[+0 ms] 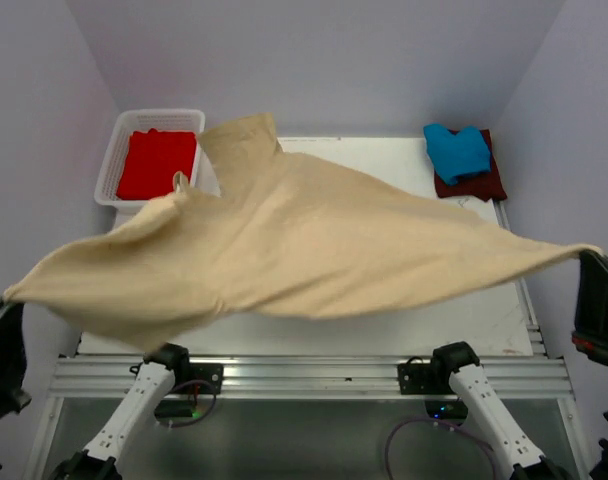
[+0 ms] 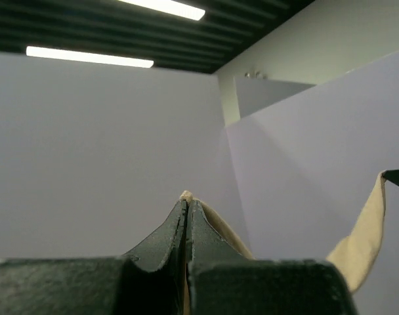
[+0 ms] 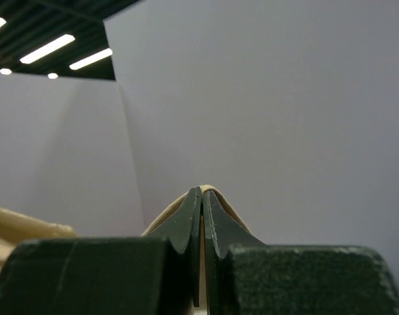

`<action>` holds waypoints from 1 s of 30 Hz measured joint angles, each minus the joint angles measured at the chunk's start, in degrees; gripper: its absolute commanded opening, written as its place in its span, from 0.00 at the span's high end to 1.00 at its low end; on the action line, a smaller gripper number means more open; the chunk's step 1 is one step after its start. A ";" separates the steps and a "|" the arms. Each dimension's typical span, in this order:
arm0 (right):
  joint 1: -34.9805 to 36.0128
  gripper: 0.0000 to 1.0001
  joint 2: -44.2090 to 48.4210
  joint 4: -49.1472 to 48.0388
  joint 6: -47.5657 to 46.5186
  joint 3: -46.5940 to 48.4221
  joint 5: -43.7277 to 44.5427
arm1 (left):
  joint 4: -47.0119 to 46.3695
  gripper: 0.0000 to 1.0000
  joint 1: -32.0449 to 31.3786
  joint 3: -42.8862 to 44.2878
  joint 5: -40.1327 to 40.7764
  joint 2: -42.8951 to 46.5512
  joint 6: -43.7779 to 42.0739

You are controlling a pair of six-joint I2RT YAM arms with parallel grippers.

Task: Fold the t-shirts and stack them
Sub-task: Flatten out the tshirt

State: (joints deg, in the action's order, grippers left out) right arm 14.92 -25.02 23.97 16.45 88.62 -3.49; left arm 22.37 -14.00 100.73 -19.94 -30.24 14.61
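Observation:
A tan t-shirt (image 1: 294, 245) is stretched wide in the air above the table, held by two corners. My left gripper (image 1: 6, 300) is shut on its left corner at the far left edge of the top view; its jaws pinch tan cloth (image 2: 186, 196) in the left wrist view. At the far right, my right gripper (image 1: 590, 254) is shut on the other corner, cloth (image 3: 212, 190) showing at its tips. A red t-shirt (image 1: 156, 162) lies in the white basket (image 1: 119, 135). A bright blue t-shirt (image 1: 457, 150) rests on a dark maroon one (image 1: 484, 182) at the back right.
The white table (image 1: 484, 310) runs under the raised shirt. Lavender walls (image 1: 34, 150) close in on left, right and back. Both arm bases (image 1: 434, 375) sit along the metal rail at the near edge.

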 measured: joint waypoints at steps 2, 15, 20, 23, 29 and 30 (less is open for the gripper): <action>0.02 1.00 0.57 -0.70 0.28 3.76 -0.74 | -1.86 1.00 1.20 3.48 -2.19 1.29 0.85; -0.04 1.00 -26.67 -0.26 1.70 2.69 13.25 | -7.96 1.00 -3.45 -7.87 17.31 -20.57 -5.05; -0.04 1.00 -42.86 -1.11 2.82 -11.34 18.01 | -9.46 1.00 -3.65 -22.32 26.93 -37.38 -7.06; -0.04 1.00 -52.85 -0.68 3.06 -17.79 20.72 | -9.46 1.00 -3.30 -29.97 30.62 -45.24 -8.09; -0.04 1.00 -68.32 -2.99 3.04 -17.35 25.27 | -13.09 1.00 -0.94 -30.95 35.50 -60.63 -8.79; -0.04 1.00 -70.44 -3.61 3.04 -16.59 25.64 | -13.75 1.00 -0.52 -30.69 36.04 -62.93 -8.83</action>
State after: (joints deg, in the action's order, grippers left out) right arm 14.87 -95.46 20.36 19.49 72.03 22.15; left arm 8.62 -14.52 70.04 16.10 -93.17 5.78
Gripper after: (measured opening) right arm 0.014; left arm 0.010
